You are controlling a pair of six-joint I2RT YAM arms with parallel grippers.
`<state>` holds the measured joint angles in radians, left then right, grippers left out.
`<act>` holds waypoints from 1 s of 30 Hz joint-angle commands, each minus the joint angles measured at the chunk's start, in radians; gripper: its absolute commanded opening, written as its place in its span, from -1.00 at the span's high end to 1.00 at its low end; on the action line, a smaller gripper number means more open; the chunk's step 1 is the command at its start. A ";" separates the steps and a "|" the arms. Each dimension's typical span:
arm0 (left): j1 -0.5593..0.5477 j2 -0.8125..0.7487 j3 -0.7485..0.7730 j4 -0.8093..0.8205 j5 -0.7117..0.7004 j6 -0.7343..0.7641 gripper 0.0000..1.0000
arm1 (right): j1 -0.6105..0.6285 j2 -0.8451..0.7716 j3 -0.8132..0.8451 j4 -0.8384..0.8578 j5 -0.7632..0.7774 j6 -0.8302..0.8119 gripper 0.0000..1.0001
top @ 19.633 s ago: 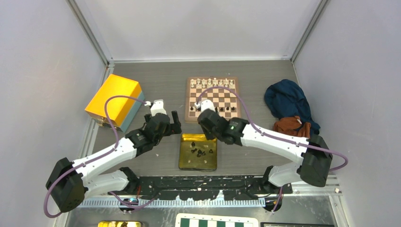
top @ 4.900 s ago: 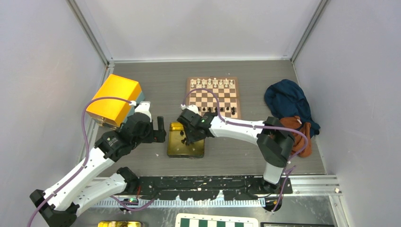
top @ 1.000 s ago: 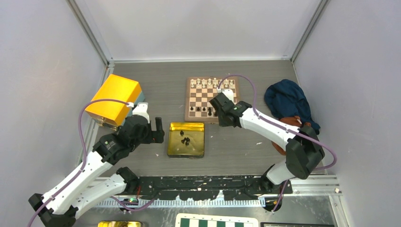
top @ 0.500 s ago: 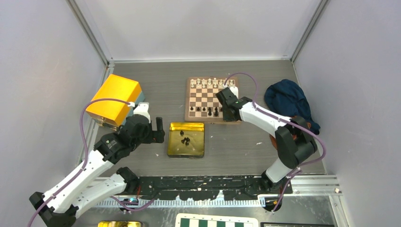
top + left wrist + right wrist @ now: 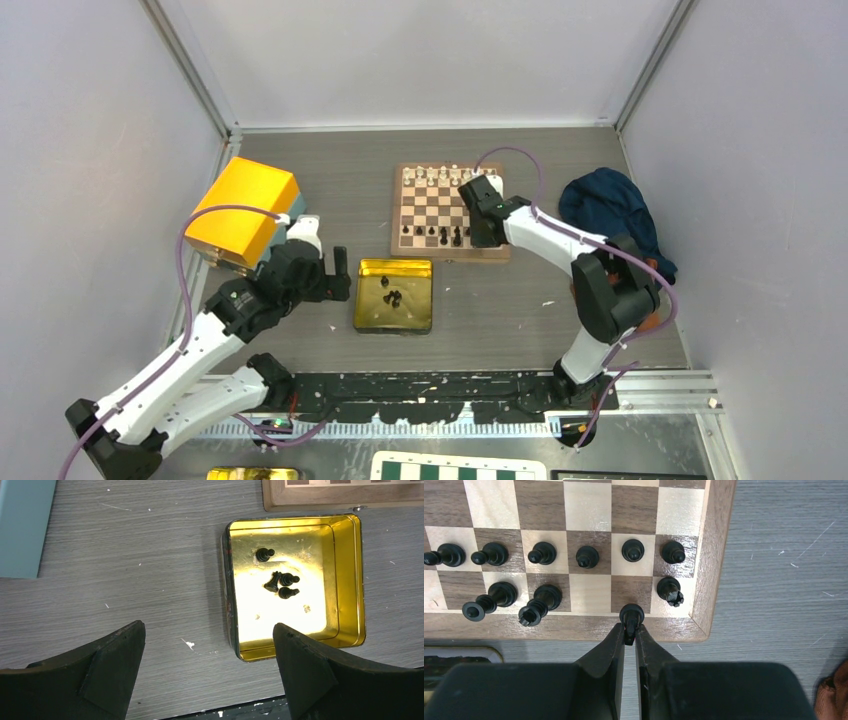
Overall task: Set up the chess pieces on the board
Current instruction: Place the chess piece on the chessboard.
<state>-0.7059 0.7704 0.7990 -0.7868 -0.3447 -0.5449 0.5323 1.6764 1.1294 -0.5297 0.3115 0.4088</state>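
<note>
The wooden board [image 5: 440, 254] lies at the table's middle back. Cream-white chess pieces [image 5: 440, 177] line its far side. In the right wrist view, black pawns [image 5: 587, 556] fill the second row from the near rim [image 5: 574, 627]. A rook [image 5: 670, 590] stands in the right corner. My right gripper [image 5: 630, 630] is shut on a black piece [image 5: 631, 614], held over the square left of the rook at the near edge. A few black pieces [image 5: 280, 582] lie in the gold tin [image 5: 345, 580]. My left gripper [image 5: 207, 630] hangs open and holds nothing, over the table beside the far half of the tin's left side.
A yellow box [image 5: 243, 210] with a teal side [image 5: 22, 525] stands at the left. A blue cloth [image 5: 605, 215] is heaped at the right of the board. A green-and-white checkered board [image 5: 455, 468] shows at the bottom edge.
My right gripper has moved from the tin to the board's near edge. The left arm has risen a little and moved left.
</note>
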 commanded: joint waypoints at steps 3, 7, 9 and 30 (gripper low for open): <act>-0.002 0.007 0.020 0.057 -0.019 0.007 -0.99 | -0.008 0.024 0.063 0.032 -0.018 -0.020 0.98; -0.002 0.015 0.022 0.062 -0.019 0.008 -0.99 | -0.012 0.035 0.074 0.027 -0.020 -0.024 0.98; -0.001 0.017 0.022 0.065 -0.018 0.011 -0.99 | -0.016 0.038 0.076 0.023 -0.023 -0.024 0.98; -0.001 0.029 0.010 0.078 -0.016 -0.001 -0.99 | -0.039 0.055 0.078 0.013 -0.052 -0.021 0.98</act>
<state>-0.7059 0.8009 0.7990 -0.7521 -0.3450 -0.5419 0.5003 1.7306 1.1709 -0.5274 0.2657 0.3943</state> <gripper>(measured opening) 0.996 0.176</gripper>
